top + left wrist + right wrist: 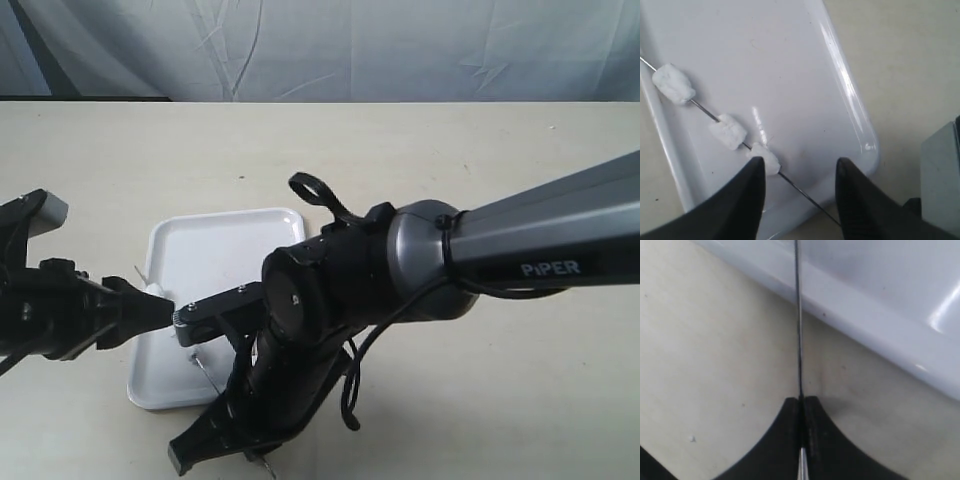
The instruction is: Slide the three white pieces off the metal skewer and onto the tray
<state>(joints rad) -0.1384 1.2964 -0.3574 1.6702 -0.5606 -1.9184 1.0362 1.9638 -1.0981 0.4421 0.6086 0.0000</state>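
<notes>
Right gripper (801, 404) clenched on the metal skewer (799, 330), at the end lying off the tray (845, 85); left gripper (800, 172) released, jaws above the rod beside the nearest of the three white pieces (729, 132); all threaded, over the tray, lower left of exterior frame; long axis diagonal, free tip pointing upper left; left arm nearer, so I'd push that way.

The black left claw (800, 170) comes in from the left, its two fingers parted. The grey right arm (540, 245) with its black wrist reaches across the middle and tilts down. The black right claw (801, 405) is pinched tight on the thin silver-grey metal skewer (799, 315).
</notes>
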